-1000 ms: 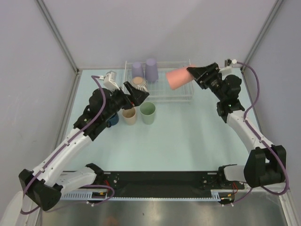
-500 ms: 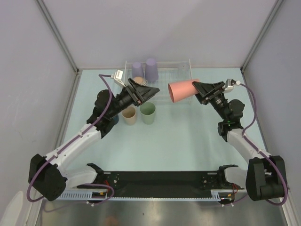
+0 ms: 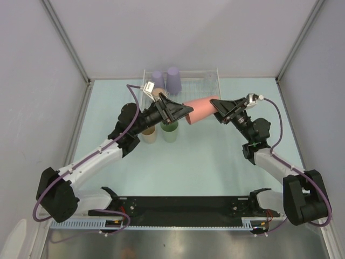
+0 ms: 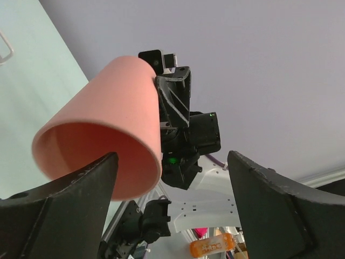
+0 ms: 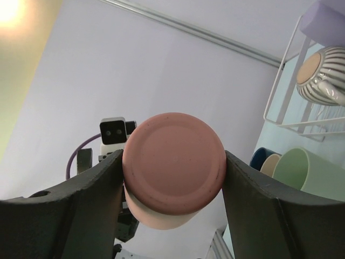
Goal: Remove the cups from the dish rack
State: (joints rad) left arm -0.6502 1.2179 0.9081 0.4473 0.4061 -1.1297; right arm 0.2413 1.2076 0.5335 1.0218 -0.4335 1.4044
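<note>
Salmon pink cup (image 3: pixel 200 109) hangs on its side in mid-air between the two arms, clear of the dish rack (image 3: pixel 205 87). The right gripper (image 3: pixel 218 106) pinches it by the base, a finger pressed on each side. The left gripper (image 3: pixel 182 110) faces the cup's mouth with its fingers spread wide; one finger is near the rim, and whether it touches cannot be told.

By the look of it the task is about half done. A tan cup (image 3: pixel 149 135), a pale green cup (image 3: pixel 170 132) and a dark navy mug (image 5: pixel 261 157) stand together on the table (image 3: pixel 215 156), just in front of the rack. Inside the rack are two lavender cups (image 3: pixel 157 80) (image 3: pixel 173 78) and a ribbed beige-white cup (image 5: pixel 323 75) on its side. So three are left to lift out, plus the pink one to set down.

The table is a pale mint-green sheet, smooth and slightly glossy. Plain grey-lavender panels in metal framing wall it in on three sides.
</note>
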